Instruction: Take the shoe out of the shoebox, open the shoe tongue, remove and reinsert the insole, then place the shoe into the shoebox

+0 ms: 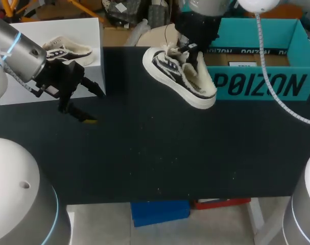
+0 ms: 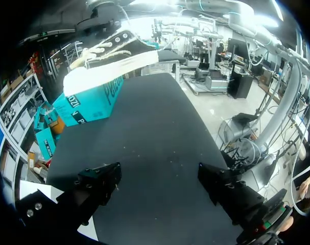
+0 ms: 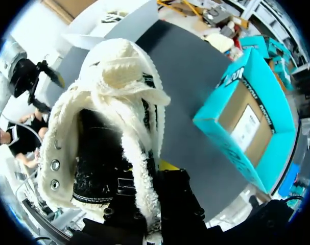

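Shoe [image 1: 181,76]: cream, fleecy lining, dark side panels, tilted beside the teal shoebox [image 1: 257,84].
My right gripper [image 3: 144,176]: clamped on its fleecy collar.
My left gripper [image 1: 93,106]: fingers spread, empty.

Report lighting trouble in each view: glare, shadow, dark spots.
Head view: the black left gripper nearly merges with the dark table. Left wrist view: ceiling-light glare washes out the room above the shoe. Right wrist view: the shoe's inside lies in deep shadow, beside the black right gripper.
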{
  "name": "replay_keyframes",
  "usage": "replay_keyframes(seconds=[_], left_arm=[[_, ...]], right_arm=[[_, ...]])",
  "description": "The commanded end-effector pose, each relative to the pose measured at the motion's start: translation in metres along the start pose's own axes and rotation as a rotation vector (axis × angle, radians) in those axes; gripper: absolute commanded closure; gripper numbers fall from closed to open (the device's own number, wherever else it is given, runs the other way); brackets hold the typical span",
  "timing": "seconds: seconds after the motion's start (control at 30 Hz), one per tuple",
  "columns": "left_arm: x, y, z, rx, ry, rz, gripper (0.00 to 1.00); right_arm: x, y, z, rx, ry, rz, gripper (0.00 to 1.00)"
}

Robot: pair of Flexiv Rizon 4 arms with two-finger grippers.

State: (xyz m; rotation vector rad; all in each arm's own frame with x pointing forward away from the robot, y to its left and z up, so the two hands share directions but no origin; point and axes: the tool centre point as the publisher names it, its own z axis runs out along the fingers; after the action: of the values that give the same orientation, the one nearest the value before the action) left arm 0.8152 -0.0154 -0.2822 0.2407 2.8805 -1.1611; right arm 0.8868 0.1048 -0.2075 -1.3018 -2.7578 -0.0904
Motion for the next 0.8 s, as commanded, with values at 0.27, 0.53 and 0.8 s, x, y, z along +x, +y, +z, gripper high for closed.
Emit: replay_keyframes(seconds=[0.27, 0.53, 0.8], left_arm=[[0.001, 0.000, 0.000, -0.004, 0.000, -0.001, 0.00], [0.001, 0.000, 0.000, -0.004, 0.000, -0.001, 0.00], [0.001, 0.000, 0.000, -0.004, 0.000, -0.001, 0.00]], right_arm=[[-0.005, -0.007, -0.052, 0.181, 0.119, -0.465, 1.00], [-0.005, -0.007, -0.052, 0.181, 0.119, -0.465, 1.00], [-0.027, -0.007, -0.042, 0.224, 0.029, -0.417, 1.00]])
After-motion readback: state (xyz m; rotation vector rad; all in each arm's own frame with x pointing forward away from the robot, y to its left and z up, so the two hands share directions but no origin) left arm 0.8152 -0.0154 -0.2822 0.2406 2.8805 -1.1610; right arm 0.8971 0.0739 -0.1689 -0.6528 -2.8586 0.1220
